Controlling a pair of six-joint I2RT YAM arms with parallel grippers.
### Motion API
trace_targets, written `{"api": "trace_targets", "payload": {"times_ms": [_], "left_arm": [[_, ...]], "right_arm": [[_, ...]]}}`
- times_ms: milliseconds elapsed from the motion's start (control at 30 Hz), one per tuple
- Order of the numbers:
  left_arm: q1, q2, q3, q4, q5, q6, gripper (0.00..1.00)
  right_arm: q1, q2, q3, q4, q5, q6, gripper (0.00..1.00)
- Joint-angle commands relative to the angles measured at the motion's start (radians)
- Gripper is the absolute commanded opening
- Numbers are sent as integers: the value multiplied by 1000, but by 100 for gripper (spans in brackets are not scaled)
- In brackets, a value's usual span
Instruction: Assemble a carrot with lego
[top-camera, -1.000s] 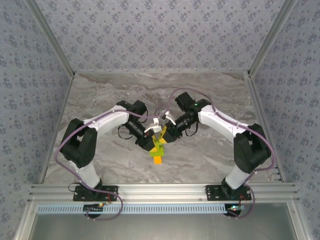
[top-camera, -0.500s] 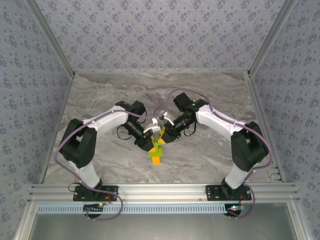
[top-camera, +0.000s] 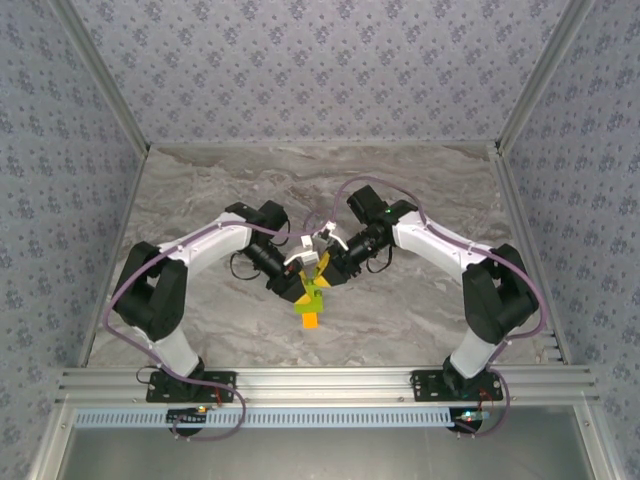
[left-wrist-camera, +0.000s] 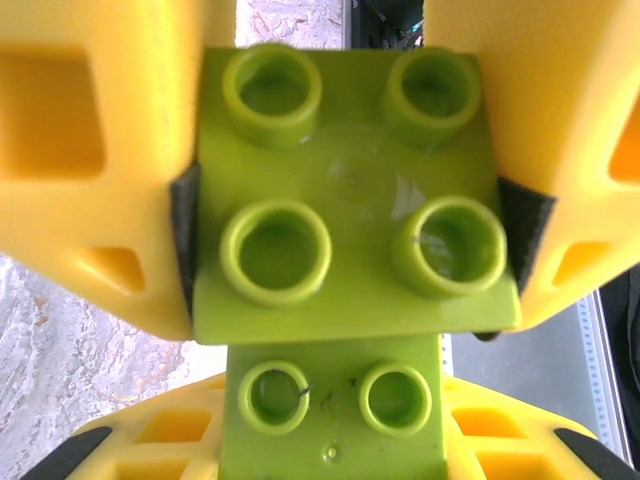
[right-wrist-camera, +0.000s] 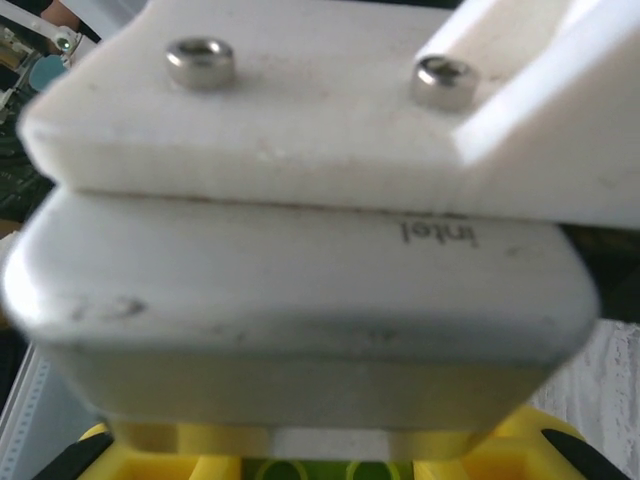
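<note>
Gripping a lime-green brick (left-wrist-camera: 345, 200) of the carrot (top-camera: 311, 300) tight between yellow fingers (left-wrist-camera: 100, 150), the left gripper (top-camera: 303, 283) meets the right gripper (top-camera: 323, 271) mid-frame in the top view. The right one pinches the upper green brick (left-wrist-camera: 335, 410). The orange tip (top-camera: 311, 320) points toward the frame's bottom.

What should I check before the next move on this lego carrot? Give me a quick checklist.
1. Left pincer clamps the lime-green brick on both sides: ok.
2. The upper green brick's four studs uncovered: ok.
3. Right pincer grip, largely hidden behind the white camera housing: cannot tell.
4. Orange brick sits at the tip of the carrot: ok.
5. Room between left arm and right arm: not ok, they nearly touch.
</note>
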Motion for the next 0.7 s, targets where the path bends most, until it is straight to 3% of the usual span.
{"api": "trace_targets", "payload": {"times_ms": [0, 667], "left_arm": [[47, -79, 45, 101, 101, -4, 16], [44, -82, 38, 119, 72, -18, 16]], "right_arm": [[14, 56, -17, -212, 57, 24, 17], [6, 88, 5, -252, 51, 11, 18]]}}
